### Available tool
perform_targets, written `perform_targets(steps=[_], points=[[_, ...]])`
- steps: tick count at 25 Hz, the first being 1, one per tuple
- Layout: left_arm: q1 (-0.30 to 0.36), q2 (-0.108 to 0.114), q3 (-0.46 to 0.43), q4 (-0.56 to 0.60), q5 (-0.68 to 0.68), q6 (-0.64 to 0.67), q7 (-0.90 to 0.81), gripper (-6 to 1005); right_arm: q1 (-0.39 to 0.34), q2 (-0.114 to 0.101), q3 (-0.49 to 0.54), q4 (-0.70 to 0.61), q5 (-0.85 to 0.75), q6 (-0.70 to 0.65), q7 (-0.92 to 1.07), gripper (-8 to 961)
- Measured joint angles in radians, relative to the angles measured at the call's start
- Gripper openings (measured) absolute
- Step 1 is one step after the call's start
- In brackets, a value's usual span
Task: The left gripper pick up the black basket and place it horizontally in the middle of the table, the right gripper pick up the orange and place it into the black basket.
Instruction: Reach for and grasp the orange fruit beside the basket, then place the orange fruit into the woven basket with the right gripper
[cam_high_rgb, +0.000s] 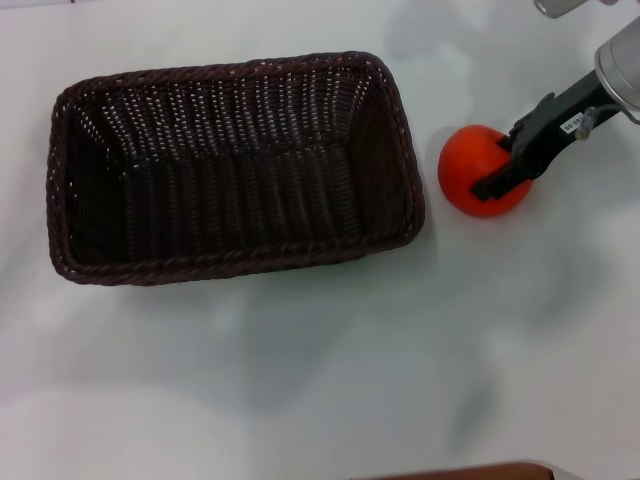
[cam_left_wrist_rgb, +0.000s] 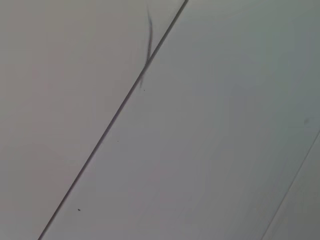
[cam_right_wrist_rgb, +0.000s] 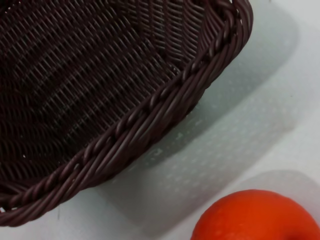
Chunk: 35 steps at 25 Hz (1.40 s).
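Observation:
The black basket (cam_high_rgb: 232, 168) lies lengthwise across the middle of the white table (cam_high_rgb: 320, 360), open side up and empty; its braided corner fills the right wrist view (cam_right_wrist_rgb: 115, 100). The orange (cam_high_rgb: 470, 165) rests on the table just right of the basket and shows at the edge of the right wrist view (cam_right_wrist_rgb: 260, 217). My right gripper (cam_high_rgb: 505, 175) comes in from the upper right and sits right at the orange, its black claw overlapping the fruit's right side. My left gripper is out of view; the left wrist view shows only a pale surface.
A thin dark seam (cam_left_wrist_rgb: 110, 125) crosses the pale surface in the left wrist view. A brown edge (cam_high_rgb: 470, 472) shows at the table's near side. Bare table lies in front of the basket and the orange.

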Motion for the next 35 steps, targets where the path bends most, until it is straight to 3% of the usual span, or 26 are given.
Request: perform_targets(steps=[6,15,19,23,28,32,35], points=[[-0.002,0.001,0.0,0.001,-0.001,0.0,0.0,860,0.001,0.001,0.003,-0.001,-0.003,-0.008,0.0,787],[0.002,0.002,0.0,0.014,0.002,0.0,0.0,859,0.0,0.002,0.02,0.006,-0.002,-0.013,-0.008,464],[0.006,0.002,0.0,0.014,0.002,-0.009,-0.002,860,-0.011,0.003,0.129,0.015,0.0,-0.021,-0.015,380],[0.009,0.002,0.0,0.014,0.001,-0.014,-0.009,860,-0.032,0.011,0.311,0.046,0.018,-0.073,-0.017,336],[0.012,0.002,0.0,0.014,0.002,-0.025,-0.012,859,-0.069,0.031,0.494,0.044,0.258,-0.111,-0.095,297],[0.012,0.002,0.0,0.014,0.006,-0.037,-0.013,859,-0.098,0.05,0.499,0.003,0.598,-0.036,-0.243,272],[0.012,0.002,0.0,0.014,0.005,-0.039,-0.015,860,-0.094,0.078,0.491,-0.053,0.778,0.074,-0.389,253]])
